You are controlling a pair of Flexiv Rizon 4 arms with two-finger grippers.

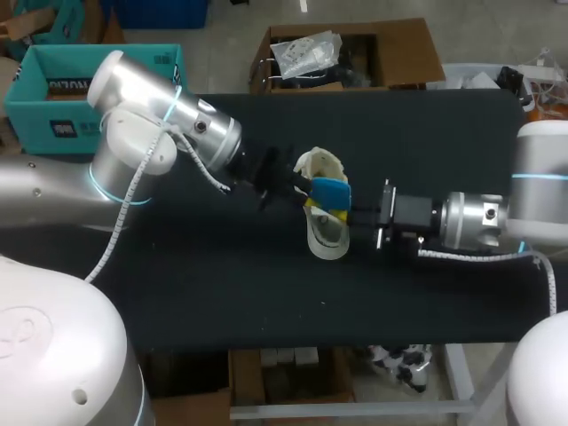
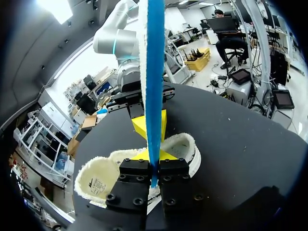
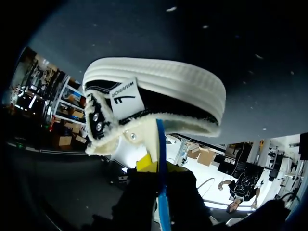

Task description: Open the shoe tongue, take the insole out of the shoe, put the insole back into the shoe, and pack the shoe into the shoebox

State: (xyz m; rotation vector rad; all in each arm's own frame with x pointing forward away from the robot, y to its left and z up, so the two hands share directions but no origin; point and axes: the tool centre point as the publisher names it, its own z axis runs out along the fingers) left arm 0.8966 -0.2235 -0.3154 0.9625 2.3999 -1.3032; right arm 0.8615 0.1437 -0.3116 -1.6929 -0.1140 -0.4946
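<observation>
Head view: blue insole (image 1: pixel 330 190) is held on edge over white fleece-lined shoe (image 1: pixel 325 240), which is lying mid-table (image 1: pixel 222 293). Contact with shoe cannot be told. Insole is clamped at both side edges: left gripper (image 1: pixel 308 192) closed on one, right gripper (image 1: pixel 344 215) on other.

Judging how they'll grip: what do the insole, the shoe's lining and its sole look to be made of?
Insole: thin foam or fabric, hard to say which, with a smooth blue face and a white fuzzy backing, seen edge-on. Lining: cream fleece, by its shaggy pile around the opening. Sole: probably rubber, off-white and matte, with ribbed bands along its side.
</observation>
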